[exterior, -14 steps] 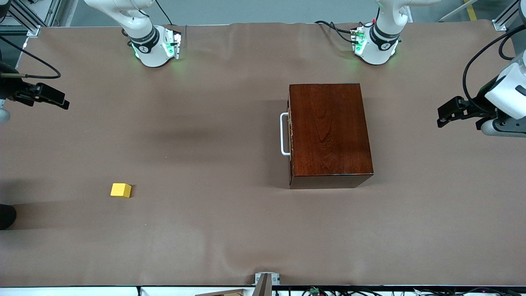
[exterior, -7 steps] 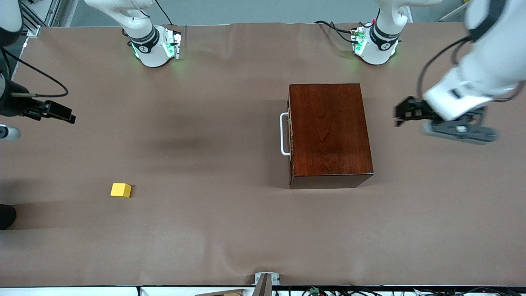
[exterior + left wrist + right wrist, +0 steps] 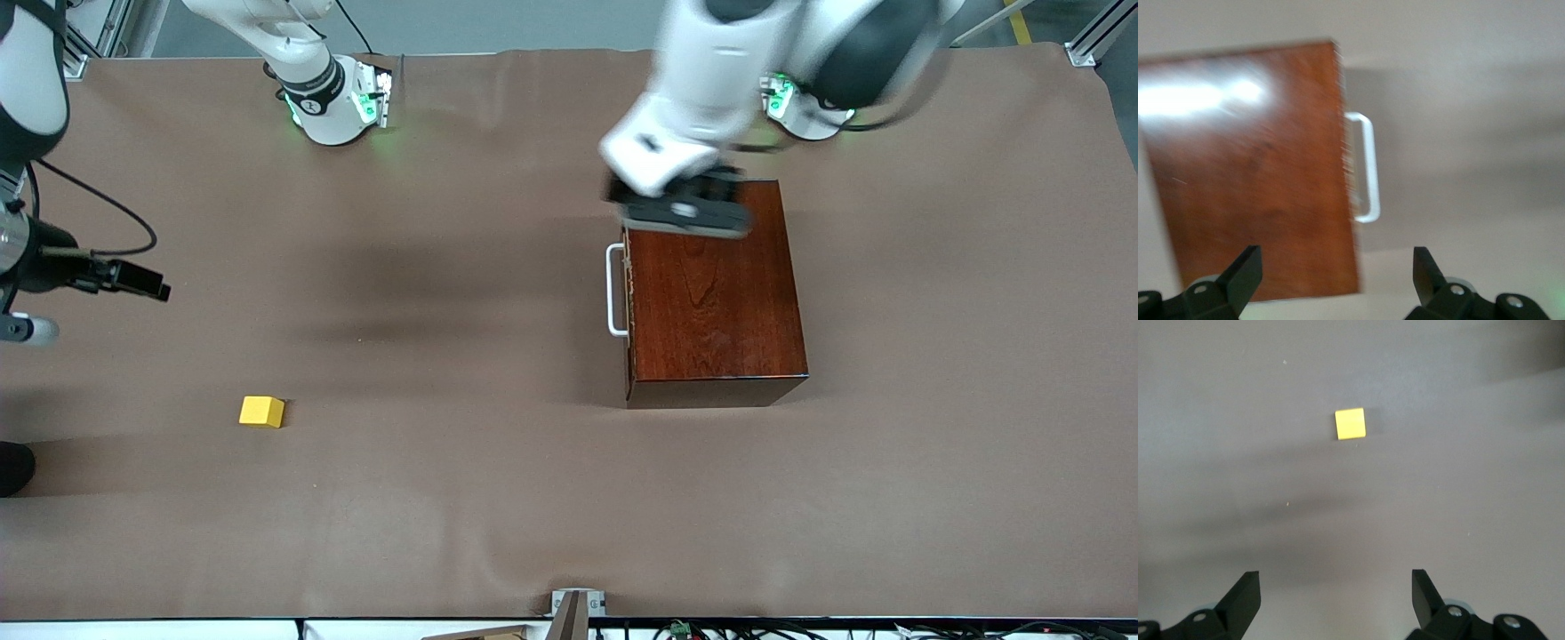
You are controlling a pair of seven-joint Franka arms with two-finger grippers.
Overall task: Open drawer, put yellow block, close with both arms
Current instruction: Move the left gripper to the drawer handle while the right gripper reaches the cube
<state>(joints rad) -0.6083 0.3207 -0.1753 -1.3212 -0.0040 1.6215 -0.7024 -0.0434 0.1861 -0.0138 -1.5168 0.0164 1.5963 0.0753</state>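
Note:
The dark reddish-brown wooden box (image 3: 716,293) stands on the table with its drawer shut, and the white handle (image 3: 613,291) faces the right arm's end. My left gripper (image 3: 683,212) hangs open and empty over the box's end nearest the arm bases. The left wrist view shows the box (image 3: 1251,173) and handle (image 3: 1368,167) below the open left gripper (image 3: 1336,252). The yellow block (image 3: 261,411) lies alone on the table toward the right arm's end. My right gripper (image 3: 133,279) is up over that end of the table. It is open and empty (image 3: 1335,574), with the block (image 3: 1351,423) ahead of it.
A brown cover (image 3: 462,498) spans the whole table. A small metal bracket (image 3: 576,604) sits at the table edge nearest the front camera. A dark object (image 3: 13,467) shows at the table's edge at the right arm's end. The two arm bases (image 3: 333,102) glow green.
My left arm has swung from the left arm's end of the table to over the box. My right gripper has shifted a little toward the yellow block. The box and block have not moved.

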